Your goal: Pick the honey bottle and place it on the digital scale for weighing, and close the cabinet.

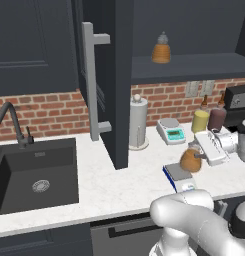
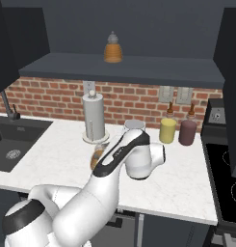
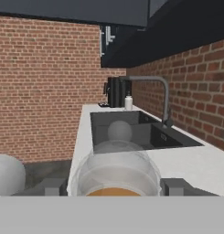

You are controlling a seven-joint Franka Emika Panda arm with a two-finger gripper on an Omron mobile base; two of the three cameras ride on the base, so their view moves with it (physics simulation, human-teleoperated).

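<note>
Here my gripper (image 1: 200, 156) is clamped on the honey bottle (image 1: 190, 160), one finger on each side of its rounded amber body. In the hand view the bottle (image 3: 114, 171) sits right in front of the camera, pale cap pointing up, and a finger (image 3: 175, 186) stands at each side of it. I hold it in the air just above the digital scale (image 1: 179, 178); in the left base view the bottle's bottom edge is close over the scale's grey platform, but I cannot tell whether they touch. The scale lies on the white counter (image 1: 124, 185) near its front edge, white panel facing forward.

The cabinet (image 1: 114, 75) stands open: its dark door with the long grey bar handle (image 1: 94, 82) juts out over the counter edge-on. On the open shelf inside stands a ribbed orange bottle (image 1: 161, 49) with a grey pointed top.

Behind the scale, near the brick wall, sits a white scale with a teal panel (image 1: 171, 131). To its left a paper towel holder (image 1: 138, 122) stands upright, and to its right a yellow bottle (image 1: 199, 120) and a dark red bottle (image 1: 216, 118) stand side by side. The dark sink (image 1: 36, 172) with its curved faucet (image 1: 11, 122) is at the far left of the counter. In the right base view my arm covers most of the honey bottle (image 2: 96, 157).
</note>
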